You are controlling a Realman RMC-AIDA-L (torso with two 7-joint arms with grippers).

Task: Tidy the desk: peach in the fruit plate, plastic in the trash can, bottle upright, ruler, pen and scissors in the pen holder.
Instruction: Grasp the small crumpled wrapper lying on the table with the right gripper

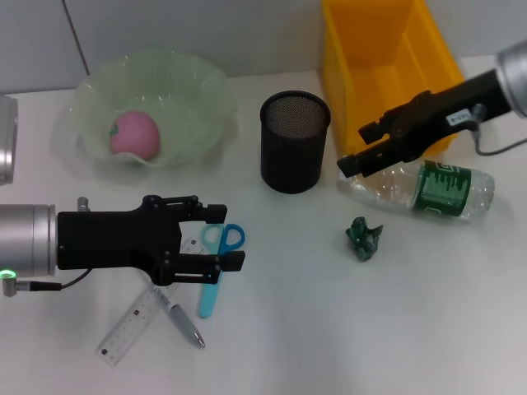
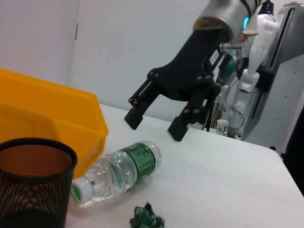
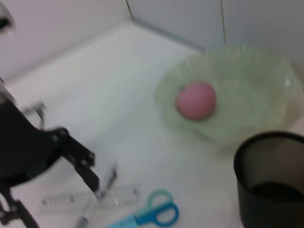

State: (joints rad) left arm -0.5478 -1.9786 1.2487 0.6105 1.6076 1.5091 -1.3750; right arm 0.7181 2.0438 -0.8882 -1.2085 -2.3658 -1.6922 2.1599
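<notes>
Your left gripper (image 1: 221, 239) hangs with its fingers spread above the blue scissors (image 1: 218, 267), with the pen (image 1: 183, 321) and the clear ruler (image 1: 132, 327) lying crossed just beside them on the white desk (image 1: 313, 329). Your right gripper (image 1: 356, 148) is also spread, poised over the cap end of the bottle (image 1: 428, 189), which lies on its side against the yellow trash can (image 1: 387, 58). The peach (image 1: 133, 134) sits in the green fruit plate (image 1: 198, 90). The crumpled green plastic (image 1: 363, 238) rests near the bottle, and the black mesh pen holder (image 1: 295, 141) stands between plate and bin
</notes>
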